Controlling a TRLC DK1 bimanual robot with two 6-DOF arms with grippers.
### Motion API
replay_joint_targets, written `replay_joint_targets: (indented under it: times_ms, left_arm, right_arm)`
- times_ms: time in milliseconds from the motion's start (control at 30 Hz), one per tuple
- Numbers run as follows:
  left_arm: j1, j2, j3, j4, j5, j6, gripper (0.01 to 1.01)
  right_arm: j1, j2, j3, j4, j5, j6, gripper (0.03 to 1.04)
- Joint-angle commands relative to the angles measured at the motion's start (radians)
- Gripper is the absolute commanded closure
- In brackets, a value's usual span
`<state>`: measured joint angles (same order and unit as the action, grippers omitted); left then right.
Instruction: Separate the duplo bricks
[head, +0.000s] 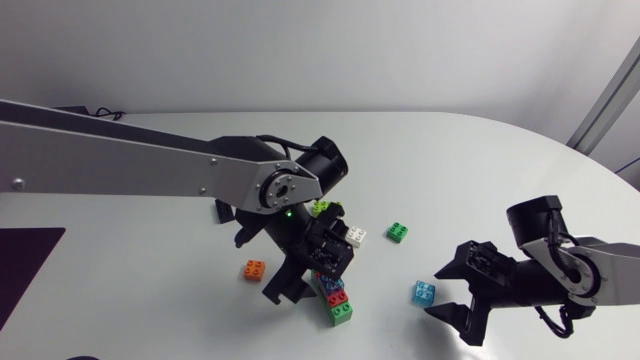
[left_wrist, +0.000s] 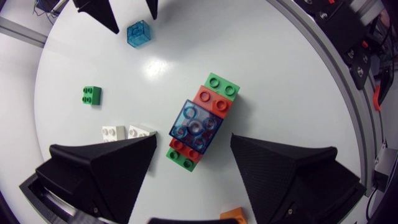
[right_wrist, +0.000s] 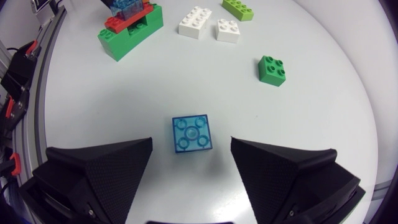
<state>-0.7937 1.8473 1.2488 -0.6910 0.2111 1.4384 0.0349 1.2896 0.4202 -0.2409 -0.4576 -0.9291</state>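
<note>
Counter: a white, round-edged counter (head: 480, 170), with one arm coming in from each side.
Stack: one stack (left_wrist: 198, 124) near the counter's middle, made of a long green base, a red brick on it and a clear blue brick on top.
Left tool: the left tool (left_wrist: 193, 138) is spread wide above the stack, with a finger on either side and a gap to each. It holds nothing.
Loose bricks: six in all. One is a loose blue brick (right_wrist: 191, 133), one a dark green brick (right_wrist: 273, 69), two are white bricks (right_wrist: 195, 22) side by side, one is a lime brick (right_wrist: 238, 8) and one an orange brick (head: 254, 269).
Right tool: the right tool (head: 433, 294) is spread wide and empty. The loose blue brick lies on the counter between its fingers, untouched.
In the way: in the head view the left arm's wrist covers much of the stack.
</note>
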Motion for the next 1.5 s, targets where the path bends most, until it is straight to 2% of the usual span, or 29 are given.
replay_joint_targets:
  times_ms: [0,200,300,400,600,833,1133,1300,1467]
  left_arm:
    - [-0.016,0.004,-0.028,0.002,0.014,0.057,0.28]
    - [-0.039,0.024,0.008,-0.007,0.013,0.076,0.389]
    - [-0.042,0.038,0.021,-0.028,0.011,0.086,0.525]
    - [-0.042,0.04,0.024,-0.045,0.011,0.097,0.798]
    - [-0.038,0.063,0.083,-0.133,-0.012,0.065,0.818]
    - [-0.019,0.012,0.141,-0.194,0.033,-0.087,0.818]
    - [0.03,-0.005,0.158,-0.162,0.136,-0.317,0.816]
    - [0.039,-0.007,0.163,-0.137,0.188,-0.409,0.816]
    - [0.031,-0.011,0.169,-0.13,0.226,-0.457,0.816]
  right_arm:
    - [-0.007,-0.016,-0.02,-0.028,-0.007,-0.025,0.12]
    - [-0.006,-0.032,-0.017,-0.037,-0.007,-0.02,0.12]
    - [-0.007,-0.039,-0.02,-0.038,-0.007,-0.02,0.12]
    - [-0.012,-0.046,-0.017,-0.043,-0.007,-0.02,0.12]
    - [-0.007,-0.062,-0.006,-0.06,-0.016,-0.01,0.12]
    - [0.034,-0.107,0.014,-0.064,-0.053,0.058,0.12]
    - [0.126,-0.194,0.032,-0.055,-0.079,0.174,0.12]
    - [0.188,-0.193,0.043,-0.023,-0.085,0.243,0.12]
    - [0.257,-0.176,0.055,0.003,-0.085,0.296,0.11]
